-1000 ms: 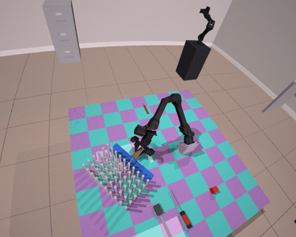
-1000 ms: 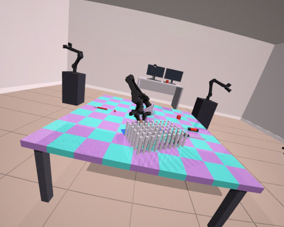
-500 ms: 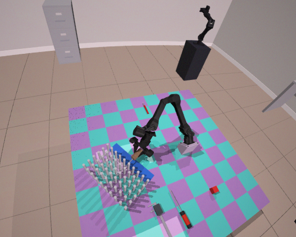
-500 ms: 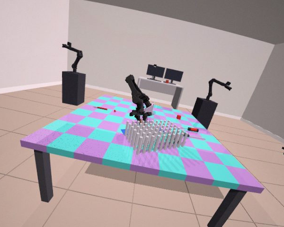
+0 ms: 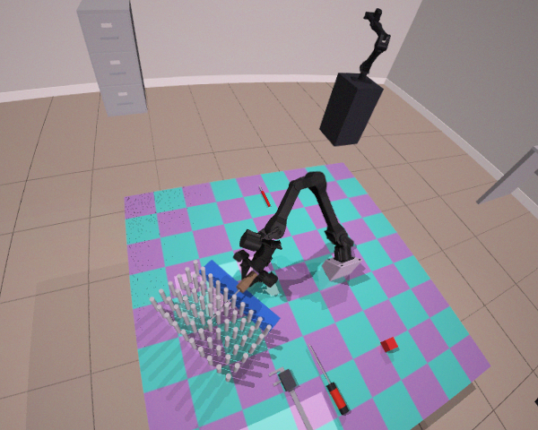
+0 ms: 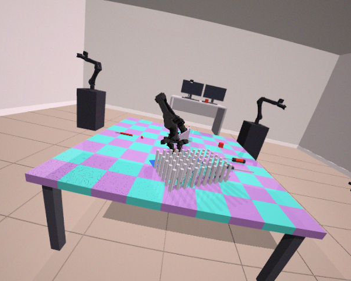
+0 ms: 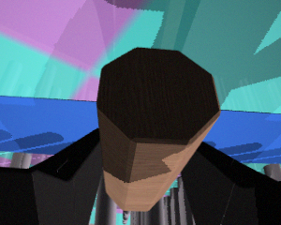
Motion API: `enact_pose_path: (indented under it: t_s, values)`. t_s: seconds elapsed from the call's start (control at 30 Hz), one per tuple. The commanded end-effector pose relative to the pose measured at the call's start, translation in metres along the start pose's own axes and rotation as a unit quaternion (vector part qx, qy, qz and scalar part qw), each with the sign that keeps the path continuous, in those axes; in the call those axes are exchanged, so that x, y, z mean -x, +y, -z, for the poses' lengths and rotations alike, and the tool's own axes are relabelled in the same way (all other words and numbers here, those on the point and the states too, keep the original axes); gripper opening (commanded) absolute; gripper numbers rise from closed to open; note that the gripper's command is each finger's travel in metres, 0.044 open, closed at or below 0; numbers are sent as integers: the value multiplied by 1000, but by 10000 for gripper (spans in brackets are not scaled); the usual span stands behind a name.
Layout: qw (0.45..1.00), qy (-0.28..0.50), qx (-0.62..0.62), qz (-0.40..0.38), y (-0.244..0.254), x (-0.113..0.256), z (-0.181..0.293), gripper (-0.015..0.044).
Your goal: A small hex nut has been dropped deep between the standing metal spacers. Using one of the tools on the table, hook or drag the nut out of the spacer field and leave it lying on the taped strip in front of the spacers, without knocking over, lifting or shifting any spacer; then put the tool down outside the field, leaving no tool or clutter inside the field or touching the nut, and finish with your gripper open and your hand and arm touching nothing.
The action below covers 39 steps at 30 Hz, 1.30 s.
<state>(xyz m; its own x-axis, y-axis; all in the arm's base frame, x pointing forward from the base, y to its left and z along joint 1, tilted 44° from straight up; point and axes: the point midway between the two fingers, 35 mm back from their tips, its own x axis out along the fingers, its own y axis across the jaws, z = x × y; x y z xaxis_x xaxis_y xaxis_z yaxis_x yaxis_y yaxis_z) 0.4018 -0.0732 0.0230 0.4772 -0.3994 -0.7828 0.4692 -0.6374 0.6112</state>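
Observation:
My gripper (image 5: 255,276) (image 6: 175,149) (image 7: 141,139) is shut on the wooden handle (image 5: 247,281) (image 7: 150,159) of a tool. It holds the handle tilted, just on the arm's side of the spacers and over the blue taped strip (image 5: 213,269) (image 6: 152,163) (image 7: 37,117). The tool's thin shaft slants from the handle across the strip to the spacer field; its far end is hidden among the spacers. Many pale metal spacers (image 5: 152,301) (image 6: 157,157) stand upright in rows beside the strip. The hex nut cannot be made out in any view.
A grey tool with a dark pronged head (image 5: 288,380) and a red-black screwdriver (image 5: 336,398) (image 6: 238,160) lie beside the field. A slim red tool (image 5: 264,198) (image 6: 126,133) lies on the far side. A red cube (image 5: 388,344) (image 6: 220,145) and a smaller one (image 6: 141,137) lie apart.

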Motion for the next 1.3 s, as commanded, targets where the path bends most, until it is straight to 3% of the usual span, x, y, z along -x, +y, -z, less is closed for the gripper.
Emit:
enact_pose_path:
  t_s: [0.0, 1.27]
  values:
    - [1000, 6, -2, -3, 1, 0, 7, 0]
    - [1000, 6, 1, -1, -1, -22, 5, 0]
